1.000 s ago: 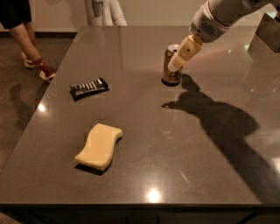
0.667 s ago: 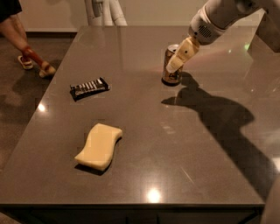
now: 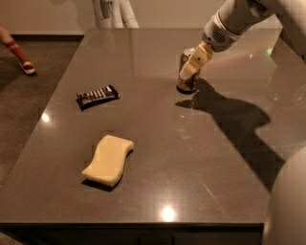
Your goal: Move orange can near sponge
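Observation:
The orange can (image 3: 187, 85) stands upright on the dark table (image 3: 191, 158), at the far right of its middle. My gripper (image 3: 190, 71) comes down from the upper right and sits right at the can, covering part of its side. The can rests on the table surface. The pale yellow sponge (image 3: 108, 159) with wavy sides lies flat toward the front left, well apart from the can.
A flat black snack wrapper (image 3: 97, 96) lies on the table's left side, between the can and the sponge. A person's foot (image 3: 25, 66) is on the floor at the far left. White legs of another object (image 3: 114, 12) stand behind the table's far edge.
My gripper has moved down a little at the can and is starting to close, and the can has not moved. The person's leg at the far left has shifted.

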Tool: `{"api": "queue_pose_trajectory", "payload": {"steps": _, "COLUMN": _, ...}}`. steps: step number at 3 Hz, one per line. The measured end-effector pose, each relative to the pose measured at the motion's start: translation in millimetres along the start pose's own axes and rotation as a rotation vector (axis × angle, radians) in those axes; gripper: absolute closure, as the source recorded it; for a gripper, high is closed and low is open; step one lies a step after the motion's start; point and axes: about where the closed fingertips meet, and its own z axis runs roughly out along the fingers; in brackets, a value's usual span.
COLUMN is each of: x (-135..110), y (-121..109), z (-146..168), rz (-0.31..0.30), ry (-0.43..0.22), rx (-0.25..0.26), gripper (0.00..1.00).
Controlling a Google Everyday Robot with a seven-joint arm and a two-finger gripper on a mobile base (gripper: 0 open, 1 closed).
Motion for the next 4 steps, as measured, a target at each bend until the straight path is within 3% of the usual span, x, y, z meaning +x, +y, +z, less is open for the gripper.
{"api": "queue_pose_trajectory", "payload": {"steps": 2, "x": -1, "y": 1, "z": 6, "rz": 0.018, "ry": -0.013, "rx": -0.029, "gripper": 0.62}}
{"api": "queue_pose_trajectory", "payload": {"steps": 3, "x": -5, "y": 17, "z": -8, "rz": -0.032, "ry": -0.033, "rx": -0.029, "gripper": 0.86}}
{"api": "queue_pose_trajectory", "payload": {"steps": 4, "x": -9, "y": 58, "z": -24, "rz": -0.132, "ry": -0.048, "rx": -0.051, "gripper": 1.00}}
